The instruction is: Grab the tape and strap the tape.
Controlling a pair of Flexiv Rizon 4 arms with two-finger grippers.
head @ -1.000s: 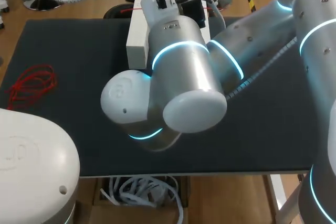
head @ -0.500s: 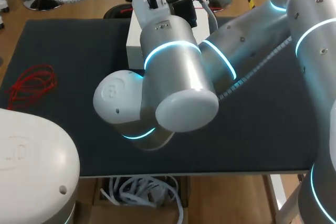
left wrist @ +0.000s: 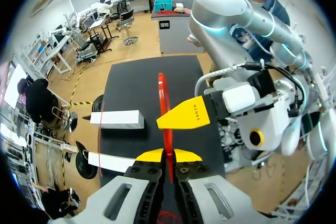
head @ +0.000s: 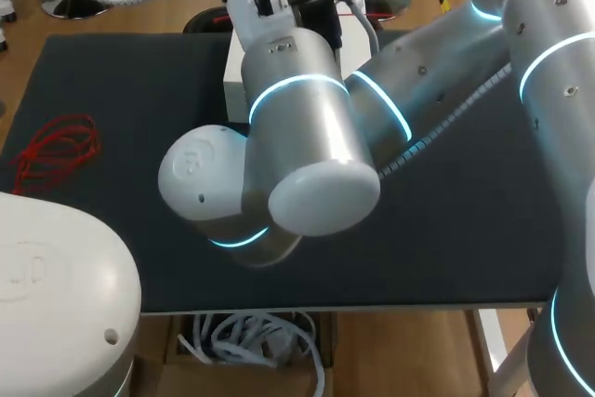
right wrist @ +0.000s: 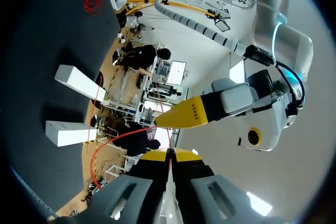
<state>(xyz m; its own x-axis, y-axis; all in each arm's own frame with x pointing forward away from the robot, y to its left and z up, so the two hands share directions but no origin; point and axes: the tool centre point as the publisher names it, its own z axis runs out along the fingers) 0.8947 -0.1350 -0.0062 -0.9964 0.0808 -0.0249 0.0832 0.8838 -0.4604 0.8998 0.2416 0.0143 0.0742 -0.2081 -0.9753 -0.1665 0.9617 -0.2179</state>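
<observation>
A thin red tape runs straight ahead from my left gripper, whose yellow tips are shut on it. Just ahead, the yellow finger of my right gripper meets the same tape. In the right wrist view my right gripper is shut on the tape, which curves away to one side. The left gripper's yellow finger points in close ahead of it. In the head view my right arm reaches across the middle of the table and hides both grippers and the tape.
A loose red coil lies on the black table at the left. A white box stands at the back middle, behind the right arm. Two white blocks show beside the tape.
My right arm's elbow and wrist have drifted slightly to the left. The red coil and the white box have not moved.
</observation>
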